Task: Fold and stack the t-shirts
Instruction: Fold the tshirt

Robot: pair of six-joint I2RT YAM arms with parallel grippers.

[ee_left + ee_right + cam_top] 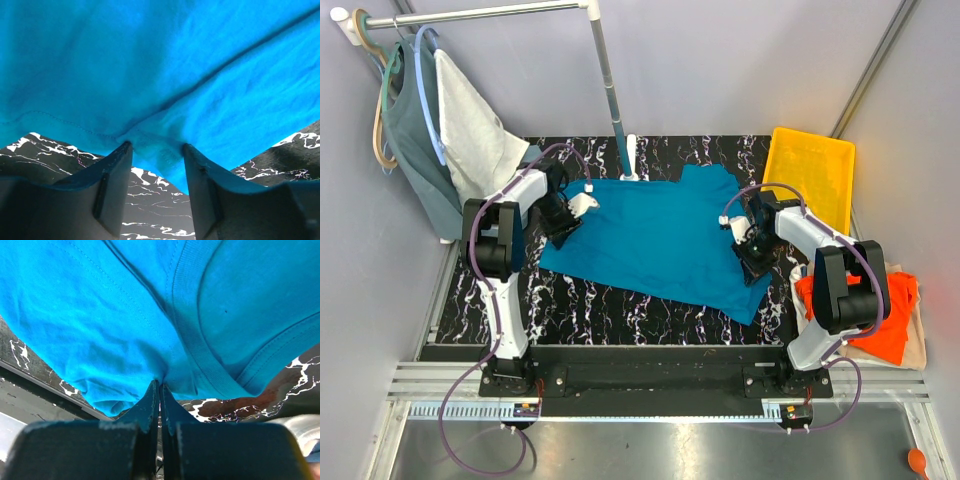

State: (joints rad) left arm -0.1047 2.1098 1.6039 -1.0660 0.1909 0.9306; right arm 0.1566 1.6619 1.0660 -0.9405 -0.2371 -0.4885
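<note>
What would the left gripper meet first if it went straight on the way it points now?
The blue shirt: its edge lies right before the open left gripper, perhaps touching it.

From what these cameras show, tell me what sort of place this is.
Probably a robotics lab cell staged for laundry folding: two arms bolted at a black marbled table with a teal t-shirt on it, plain grey partition walls close around, and a clothes rail with hung garments.
</note>
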